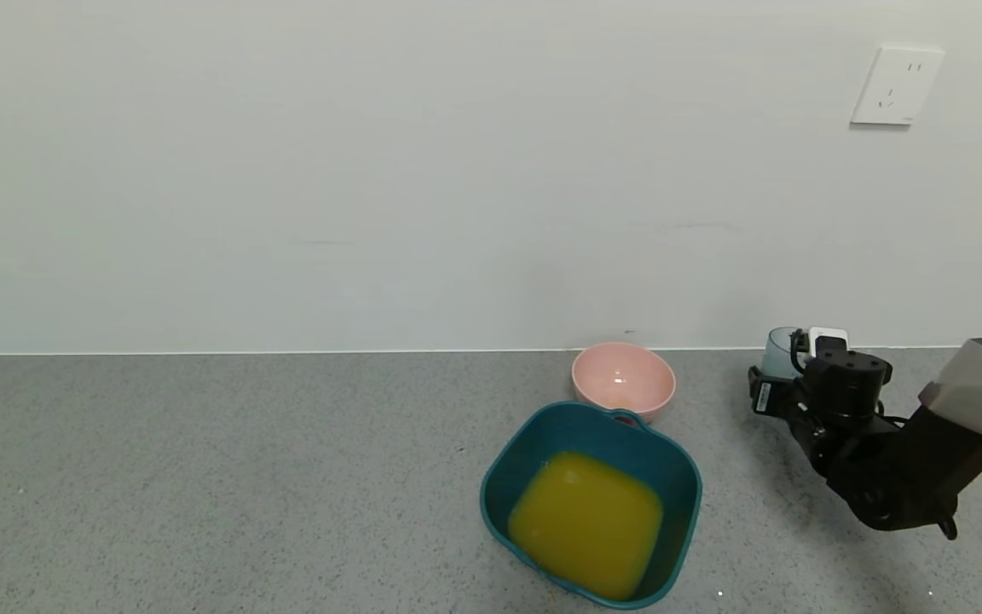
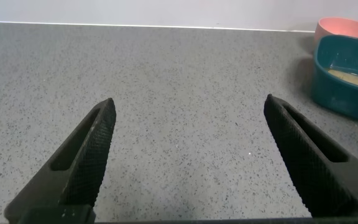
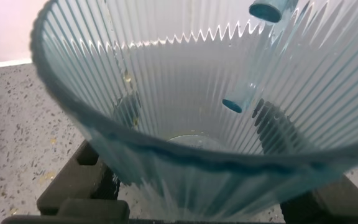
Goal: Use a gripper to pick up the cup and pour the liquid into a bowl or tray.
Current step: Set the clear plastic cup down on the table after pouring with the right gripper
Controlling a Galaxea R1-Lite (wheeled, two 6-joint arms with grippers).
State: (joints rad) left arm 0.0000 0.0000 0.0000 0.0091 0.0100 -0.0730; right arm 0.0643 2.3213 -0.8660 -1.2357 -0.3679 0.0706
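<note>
Landmark: the tub (image 1: 504,477), dark teal, on the grey counter (image 1: 201,477).
Liquid: the orange juice (image 1: 586,523) lies pooled in the tub; the pour looks done, judging by that.
Cup: the cup (image 1: 778,350) stands right of the tub and farther back, close to the wall, upright, its long axis vertical and its mouth up.
Cup inside: in the right wrist view the cup (image 3: 210,124) looks nearly empty, with only a pale film at the bottom.
Right gripper: the right gripper (image 1: 785,375) is at the cup, right of the tub; its black fingers (image 3: 95,180) sit on either side of the cup's lower wall, pinching it as far as the ribbed plastic lets one judge.
Cup rest: whether the base touches the counter or hangs just above it I cannot tell.
Nearer arm: the right, which already has the cup.
Left gripper: the left gripper (image 2: 188,155) is parked left of the tub over bare counter, fingers spread wide, holding nothing.
Bowl: a pink bowl (image 1: 623,379) sits just behind the tub, apparently touching its rim.
Coming move: probably letting go, straight back from the cup, so as not to tip it.
</note>
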